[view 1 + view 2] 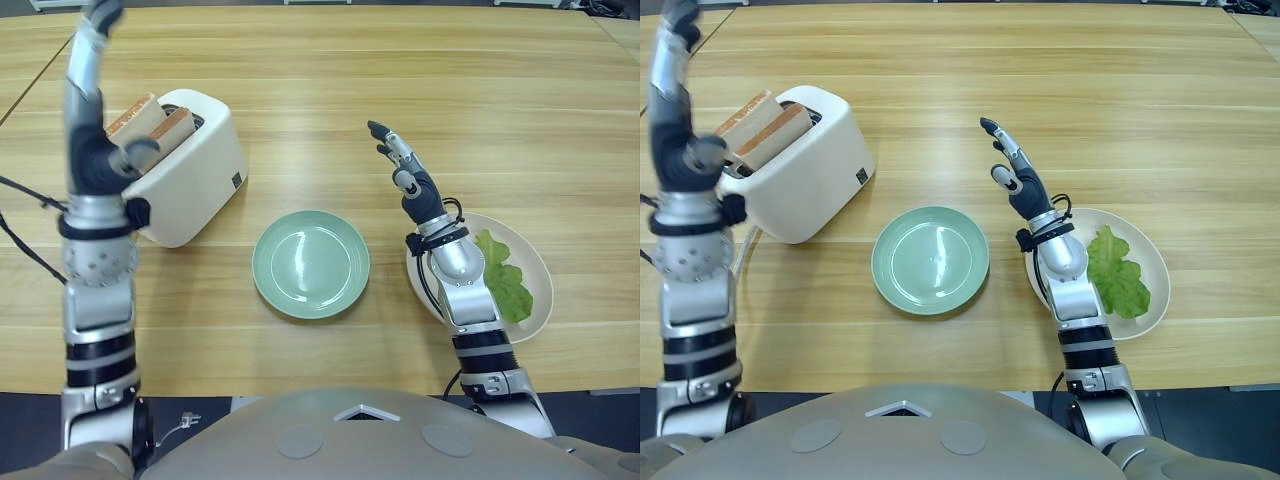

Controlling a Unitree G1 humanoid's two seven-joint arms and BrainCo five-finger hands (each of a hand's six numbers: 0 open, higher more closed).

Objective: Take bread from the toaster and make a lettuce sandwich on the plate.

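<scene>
A white toaster [195, 175] stands on the left of the wooden table with two bread slices [150, 118] sticking out of its slots. My left hand [88, 95] is raised just left of the toaster, open, fingers pointing up, its thumb in front of the slices. An empty green plate [311, 263] sits at the centre front. At the right, a beige plate [537, 268] holds a lettuce leaf [503, 277]. Open with straight fingers, my right hand [408, 172] hovers between the two plates, its wrist over the beige plate's left rim.
A black cable [22, 243] runs off the table's left edge behind my left arm. The wooden table [430, 70] stretches bare beyond the toaster and plates.
</scene>
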